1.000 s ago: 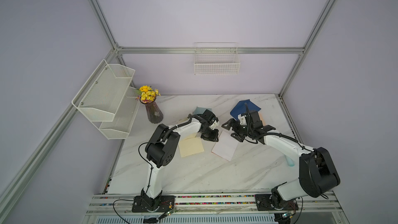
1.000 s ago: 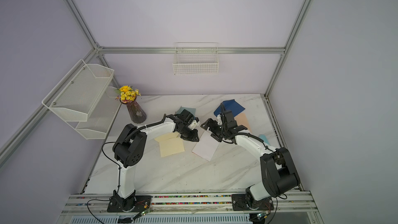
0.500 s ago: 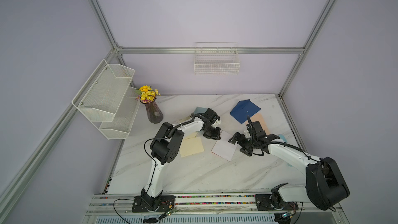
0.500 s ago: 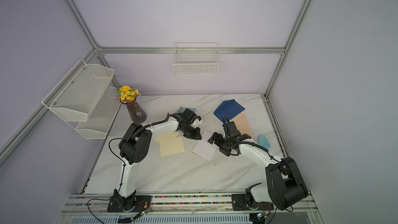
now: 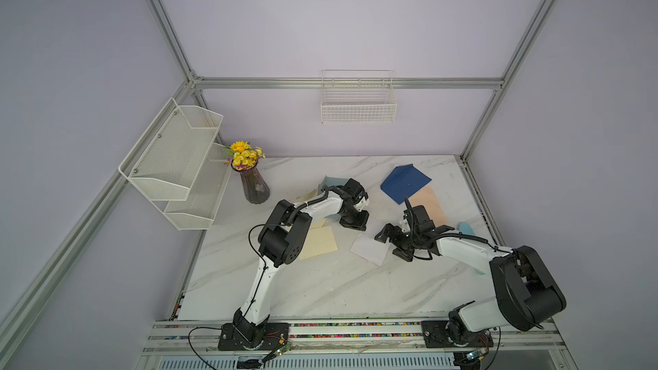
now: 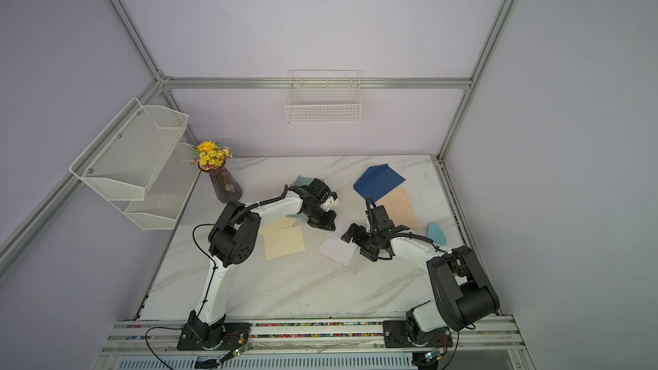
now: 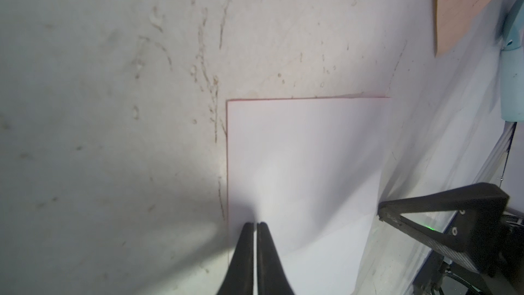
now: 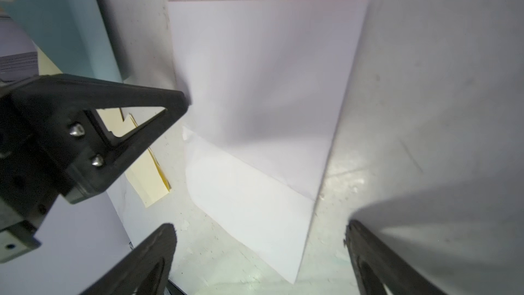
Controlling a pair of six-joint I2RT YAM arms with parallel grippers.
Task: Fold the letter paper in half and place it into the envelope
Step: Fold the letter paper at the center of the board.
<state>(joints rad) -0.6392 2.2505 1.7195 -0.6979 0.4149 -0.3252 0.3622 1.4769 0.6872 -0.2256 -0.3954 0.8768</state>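
The white paper (image 5: pixel 370 250) (image 6: pixel 337 248) lies flat near the middle of the desk (image 5: pixel 320 286), between the two grippers. In the right wrist view the paper (image 8: pixel 263 80) shows one layer lying over another, their edges out of line, so that the lower layer sticks out on a slant. The left gripper (image 5: pixel 353 224) (image 6: pixel 322 224) is at the paper's far side. In the left wrist view its jaws (image 7: pixel 256 231) are pressed together, tips over the paper's (image 7: pixel 303 166) edge; whether they touch the sheet cannot be told. The right gripper (image 5: pixel 391 245) (image 6: pixel 358 243) is low at the paper's right edge with its jaws spread wide, holding nothing (image 8: pixel 261 256). The dark blue envelope (image 5: pixel 406 182) (image 6: pixel 379 181) lies flat near the desk's far edge, toward the right corner, well apart from the paper. A peach sheet (image 5: pixel 432 204) lies just beside the envelope on its near side. Yellow sheets (image 5: pixel 318 243) lie to the left of the paper, partly under the left arm, and a vase (image 5: pixel 254 186) of yellow flowers stands in the far left corner.
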